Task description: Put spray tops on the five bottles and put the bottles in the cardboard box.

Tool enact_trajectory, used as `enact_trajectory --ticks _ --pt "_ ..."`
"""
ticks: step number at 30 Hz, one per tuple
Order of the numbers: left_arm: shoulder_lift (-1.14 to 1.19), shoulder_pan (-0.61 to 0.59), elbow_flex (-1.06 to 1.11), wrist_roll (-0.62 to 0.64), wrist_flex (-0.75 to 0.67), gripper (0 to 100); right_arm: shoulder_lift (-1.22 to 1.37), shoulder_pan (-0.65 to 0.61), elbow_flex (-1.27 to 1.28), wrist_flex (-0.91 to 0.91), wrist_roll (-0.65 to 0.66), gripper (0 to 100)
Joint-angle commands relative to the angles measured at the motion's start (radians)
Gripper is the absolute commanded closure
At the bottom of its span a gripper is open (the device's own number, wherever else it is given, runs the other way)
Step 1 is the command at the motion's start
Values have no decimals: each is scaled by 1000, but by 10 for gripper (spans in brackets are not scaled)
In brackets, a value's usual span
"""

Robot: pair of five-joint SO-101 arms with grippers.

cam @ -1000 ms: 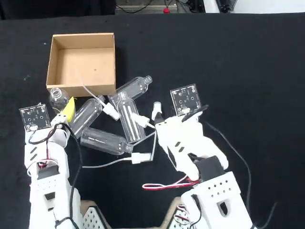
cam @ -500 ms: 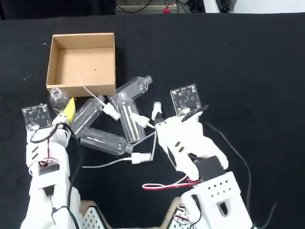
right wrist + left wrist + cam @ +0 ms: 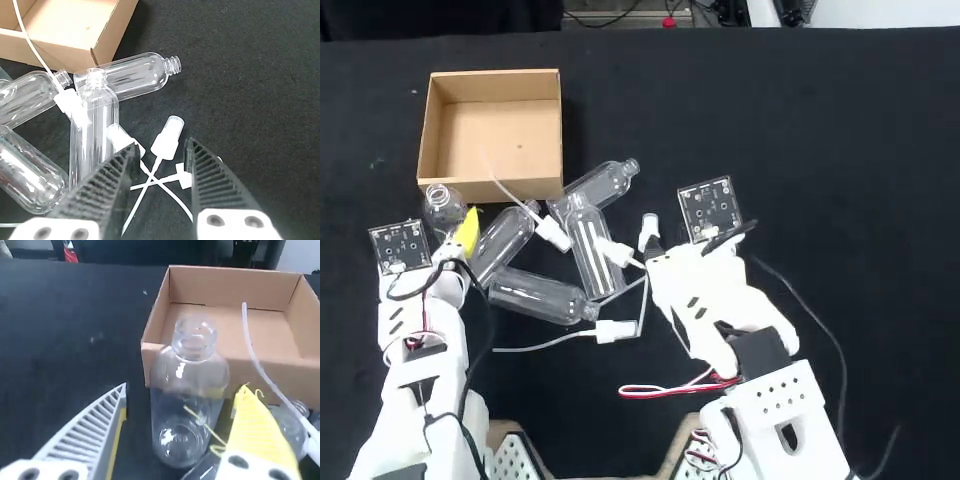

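You see a cardboard box, dull and papery, at the upper left. The bottles are clear, smooth, shiny plastic. The spray tops are white plastic. The table looks black and dull.

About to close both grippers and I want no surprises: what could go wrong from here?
1. The upright clear plastic bottle stands uncapped between the fingers of the open left gripper, close to the cardboard box. An off-centre squeeze could tip it over.
2. The white spray top lies beyond the fingertips of the part-open right gripper. Its thin tube crosses the tube of a second white spray top, so lifting it may drag that one along.
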Motion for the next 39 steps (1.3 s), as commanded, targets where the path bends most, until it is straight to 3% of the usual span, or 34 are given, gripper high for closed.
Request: enact_trajectory --ticks 1,10,32,39 --pt "5 -2 -2 6 -43 674 5 -11 -5 -25 -2 843" --pt "6 -1 -79 6 60 676 7 -11 -5 -25 -2 843" --pt "11 -1 -104 0 63 676 5 -11 1 -25 -2 843" --pt "181 -2 -186 8 55 677 5 -11 4 -25 -2 843"
